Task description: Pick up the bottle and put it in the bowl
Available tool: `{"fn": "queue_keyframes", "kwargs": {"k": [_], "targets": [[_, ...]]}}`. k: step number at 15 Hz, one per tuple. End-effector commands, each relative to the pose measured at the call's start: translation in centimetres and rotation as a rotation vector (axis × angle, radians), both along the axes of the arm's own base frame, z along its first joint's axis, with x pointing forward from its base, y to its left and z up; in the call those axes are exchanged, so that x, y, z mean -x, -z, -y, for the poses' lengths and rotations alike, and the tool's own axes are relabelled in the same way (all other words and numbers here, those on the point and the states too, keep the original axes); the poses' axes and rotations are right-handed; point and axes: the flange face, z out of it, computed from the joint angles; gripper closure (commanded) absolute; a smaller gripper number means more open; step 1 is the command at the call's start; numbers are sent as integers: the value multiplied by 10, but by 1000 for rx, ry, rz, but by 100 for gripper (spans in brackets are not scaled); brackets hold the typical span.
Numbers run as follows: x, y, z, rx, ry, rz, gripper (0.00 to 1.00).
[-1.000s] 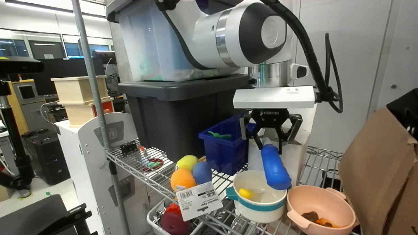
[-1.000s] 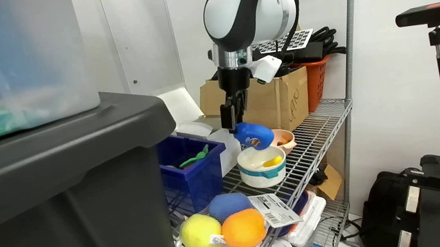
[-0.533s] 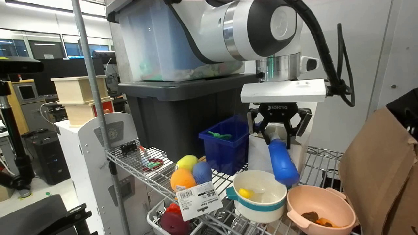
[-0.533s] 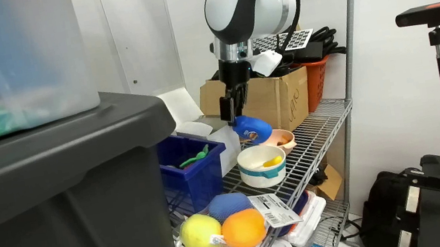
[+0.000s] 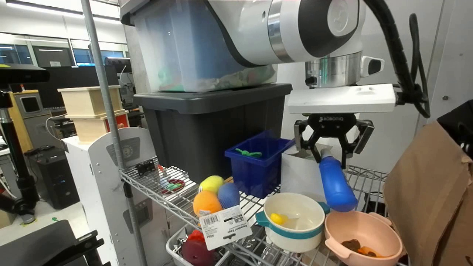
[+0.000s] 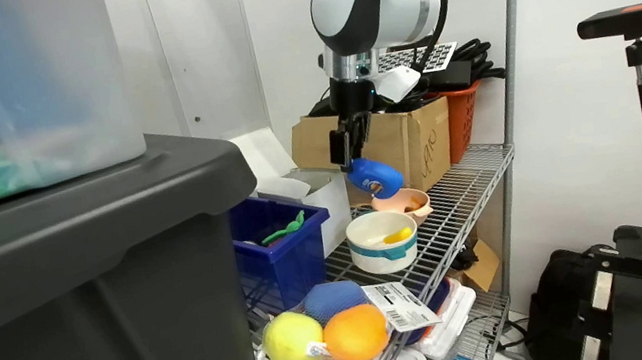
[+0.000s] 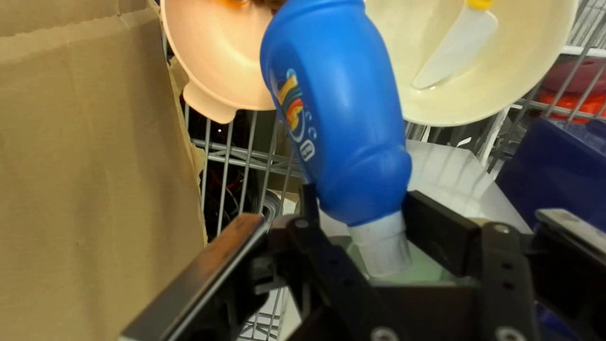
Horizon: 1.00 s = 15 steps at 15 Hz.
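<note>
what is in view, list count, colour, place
bottle: 1, blue, held tilted midair
rack: 1, silver, below bottle
banded bowl: 1, white and teal, on rack
utensil: 1, white and yellow, in banded bowl
plain bowl: 1, peach, beside banded bowl
pieces: count unclear, brown and orange, in plain bowl
bin: 1, dark blue, on rack
slim item: 1, green, in bin
balls: 3, yellow, orange, blue, on rack
card: 1, white, beside balls
lidded tub: 1, dark grey, beside bin
upper tub: 1, translucent, on lidded tub
open box: 1, white, beside bin
cardboard box: 1, brown, on rack
basket: 1, orange, beside cardboard box
clutter: uncounted, mixed colours, around rack
arm: 1, white and black, over rack
pincer: 1, black, closed on bottle
</note>
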Motion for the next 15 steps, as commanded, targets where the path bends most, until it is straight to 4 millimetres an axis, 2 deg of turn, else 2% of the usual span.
{"fn": "queue_keyframes", "kwargs": {"k": [1,7,15], "targets": [[-2,0,13,-21,-2,-12,77],[-4,14,25,-26,17,-38,77],[-19,25,38,-22,37,-49,77]]}}
